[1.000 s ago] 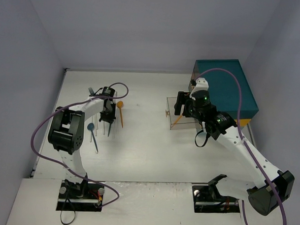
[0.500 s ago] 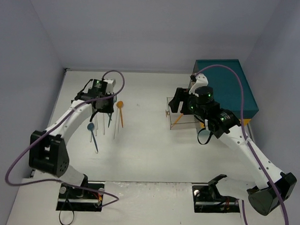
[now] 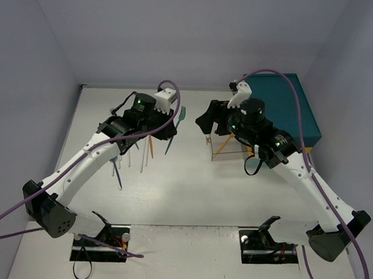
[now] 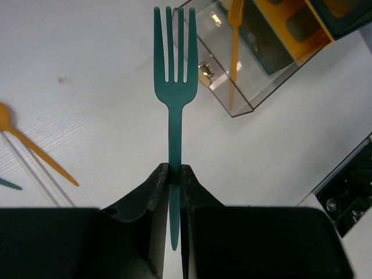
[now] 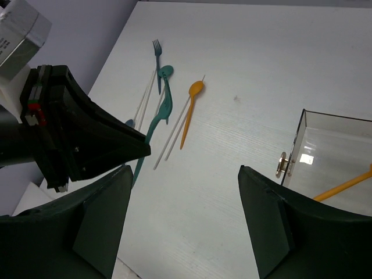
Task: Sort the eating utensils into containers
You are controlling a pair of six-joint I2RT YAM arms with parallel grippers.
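Teal plastic fork (image 4: 174,99) sits clenched by its handle in the left end effector (image 4: 173,180), mid-frame over the worktop (image 4: 87,75); the left wrist view shows its tines. Upper right, the clear container (image 4: 247,93) holds one orange utensil (image 4: 233,55). The right end effector (image 5: 185,180) gapes, released.

Bare table (image 3: 185,188) across the near middle, wide enough to pass. Hemmed on the left by loose utensils (image 5: 196,88), on the right by clear box (image 5: 334,142), chest (image 3: 285,112) just behind. Crowded above the box's left end by right gripper (image 5: 185,174) and left gripper (image 4: 174,174) with fork (image 4: 174,93).
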